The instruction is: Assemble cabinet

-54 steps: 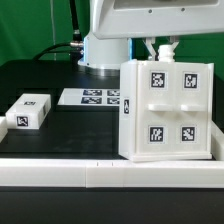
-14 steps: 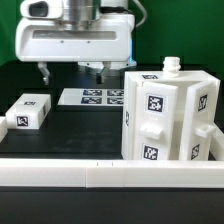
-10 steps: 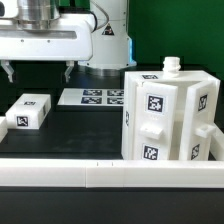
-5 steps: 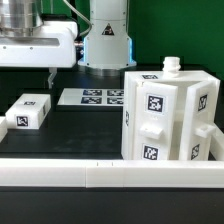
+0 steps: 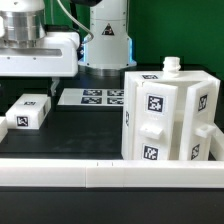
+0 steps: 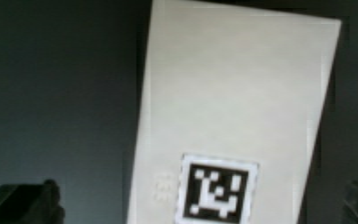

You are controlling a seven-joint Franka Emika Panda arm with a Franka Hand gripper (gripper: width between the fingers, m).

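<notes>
Cabinet body [image 5: 168, 115]: rigid white plastic box, upright on tabletop [image 5: 90, 135], exterior view's right. Drawer-like block [image 5: 28, 110]: loose at exterior view's left; probably stiff, light, slippery; pinch across long flat sides. Gripper [image 6: 190, 198] above it, fingers wide apart, empty.

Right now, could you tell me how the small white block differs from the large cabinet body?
The cabinet body is larger and stands tall at the exterior view's right; the small block lies low at its left. The cabinet body shows several tags and a peg on top; the small block shows three tags, no peg. Both are white and rest on the black table.
</notes>
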